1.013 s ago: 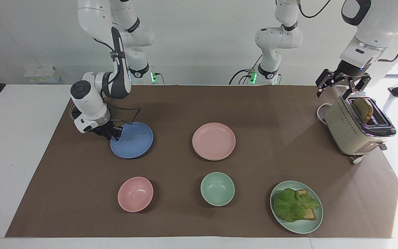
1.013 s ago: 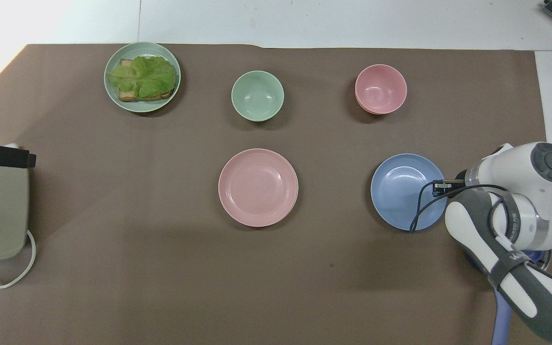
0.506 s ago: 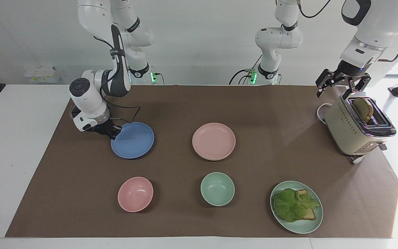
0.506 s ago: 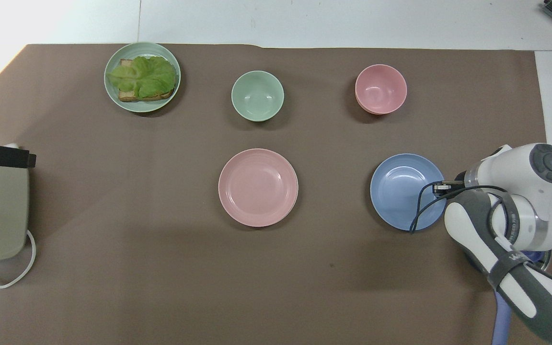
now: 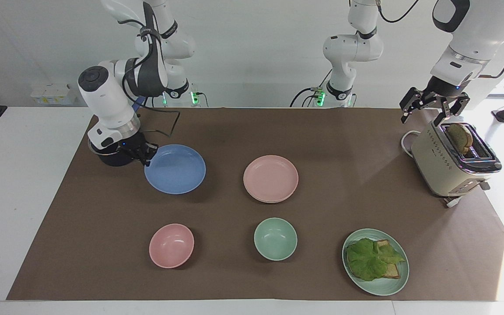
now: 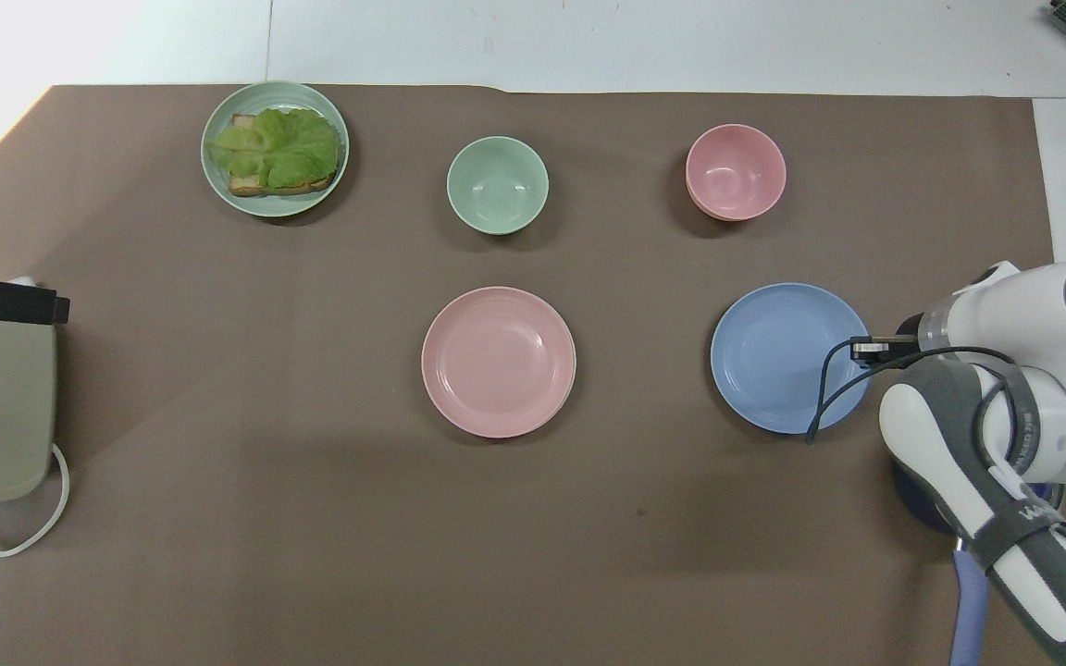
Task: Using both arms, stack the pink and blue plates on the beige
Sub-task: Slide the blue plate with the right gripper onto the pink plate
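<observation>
Gripping the blue plate (image 5: 175, 169) by its rim, the right gripper (image 5: 143, 154) holds it empty above the mat, beside the pink plate (image 5: 271, 178). The left gripper (image 5: 433, 109) hangs spread over the toaster (image 5: 449, 168) holding bread (image 5: 460, 136).

Matte blue plate (image 5: 175, 169), matte pink plate (image 5: 271, 178), brown paper-like table cover (image 5: 252, 280), cream toaster (image 5: 451, 164) with shiny metal top

A white table (image 5: 11, 183) is carrying a brown mat (image 6: 218, 462); lying on the mat are a pink plate (image 5: 271, 178) at centre, a green bowl (image 5: 275, 239) at its 6 o'clock in the facing view, a pink bowl (image 5: 171, 245) at 8, a lettuce plate (image 5: 375, 261) at 4, and a toaster (image 5: 449, 164) at 3.
</observation>
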You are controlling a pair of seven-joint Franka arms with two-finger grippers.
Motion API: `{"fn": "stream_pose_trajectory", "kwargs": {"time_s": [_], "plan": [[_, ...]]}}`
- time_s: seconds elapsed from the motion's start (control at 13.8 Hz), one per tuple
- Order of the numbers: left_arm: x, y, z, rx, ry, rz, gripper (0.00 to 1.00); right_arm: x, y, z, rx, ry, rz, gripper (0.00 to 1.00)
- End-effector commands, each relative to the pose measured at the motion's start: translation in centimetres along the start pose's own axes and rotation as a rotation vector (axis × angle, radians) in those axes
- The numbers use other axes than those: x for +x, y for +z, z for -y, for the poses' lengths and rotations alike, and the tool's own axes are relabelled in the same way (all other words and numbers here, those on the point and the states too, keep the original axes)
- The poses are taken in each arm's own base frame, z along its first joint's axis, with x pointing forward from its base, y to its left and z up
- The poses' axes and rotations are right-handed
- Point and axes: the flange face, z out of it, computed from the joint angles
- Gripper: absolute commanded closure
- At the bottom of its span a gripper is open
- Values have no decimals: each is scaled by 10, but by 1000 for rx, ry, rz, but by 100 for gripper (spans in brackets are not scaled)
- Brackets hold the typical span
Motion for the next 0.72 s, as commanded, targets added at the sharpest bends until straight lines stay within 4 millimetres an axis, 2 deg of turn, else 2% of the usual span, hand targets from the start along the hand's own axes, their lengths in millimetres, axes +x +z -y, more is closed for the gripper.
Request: {"fn": "stream_pose_trajectory", "kwargs": {"time_s": [0.0, 0.07, 0.22, 0.29, 0.51, 0.65], "plan": [[-2, -6, 1, 17, -6, 8, 0, 1, -8, 55, 50, 8, -21, 100], [-2, -5, 1, 17, -6, 10, 0, -1, -10, 91, 64, -14, -53, 100], [-2, -6, 1, 17, -6, 8, 0, -7, 3, 144, 90, 31, -73, 100], [-2, -6, 1, 17, -6, 8, 0, -11, 8, 164, 106, 55, -80, 100], [-2, -6, 1, 17, -6, 8, 0, -27, 36, 214, 192, 110, -11, 100], [-2, -6, 1, 17, -6, 8, 0, -29, 49, 219, 202, 117, 2, 100]]}}
